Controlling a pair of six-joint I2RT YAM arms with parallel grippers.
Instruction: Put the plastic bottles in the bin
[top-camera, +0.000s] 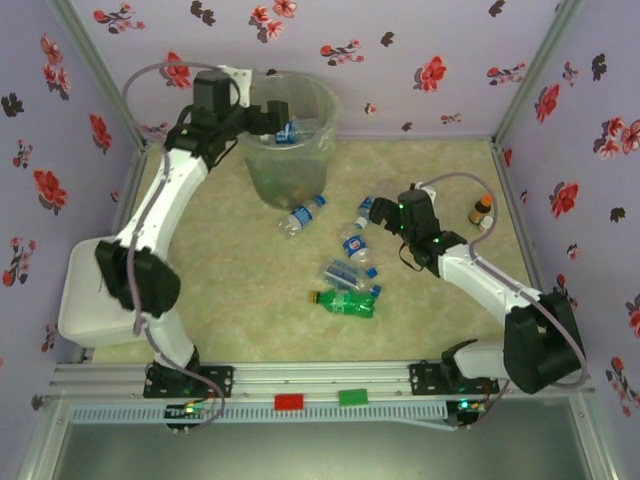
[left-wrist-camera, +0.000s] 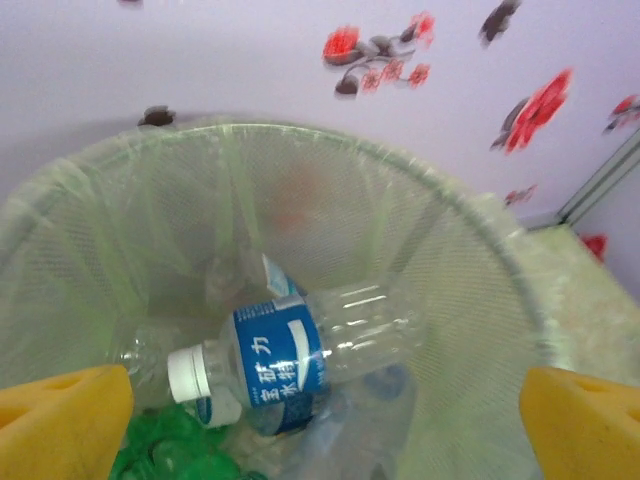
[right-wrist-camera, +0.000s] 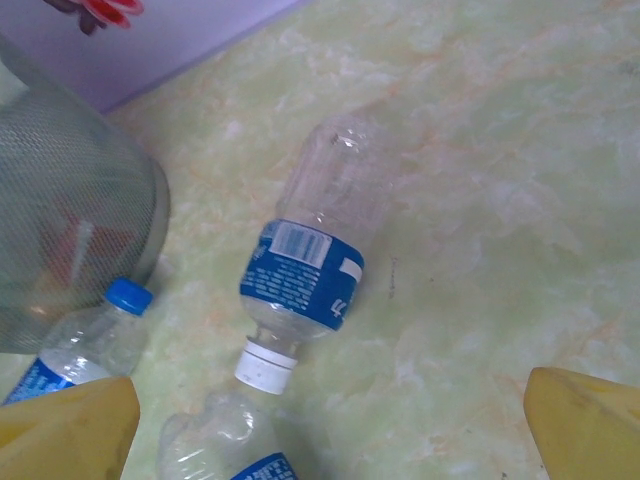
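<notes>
My left gripper (top-camera: 277, 122) hangs open over the bin (top-camera: 318, 150), a tall mesh-patterned grey-green basket with a clear liner. Between its yellow fingertips (left-wrist-camera: 62, 420), lower down inside the bin (left-wrist-camera: 300, 140), lies a clear bottle with a blue label and white cap (left-wrist-camera: 290, 355), free of the fingers, on other clear bottles (left-wrist-camera: 160, 450). My right gripper (top-camera: 381, 213) is open low over the table. Between and beyond its yellow pads (right-wrist-camera: 590, 425) lies a blue-labelled, white-capped bottle (right-wrist-camera: 305, 265); a crushed clear bottle (right-wrist-camera: 225, 445) sits nearer, and a blue-capped one (right-wrist-camera: 90, 345) rests against the bin's wall (right-wrist-camera: 70, 220).
Several bottles lie on the table's middle: a blue-capped one (top-camera: 302, 214), a blue-labelled one (top-camera: 357, 247), a crushed clear one (top-camera: 345, 273) and a green one (top-camera: 345, 301). A tiny brown bottle with an orange cap (top-camera: 481, 209) stands at the right. A white tray (top-camera: 90, 300) sits at the left edge.
</notes>
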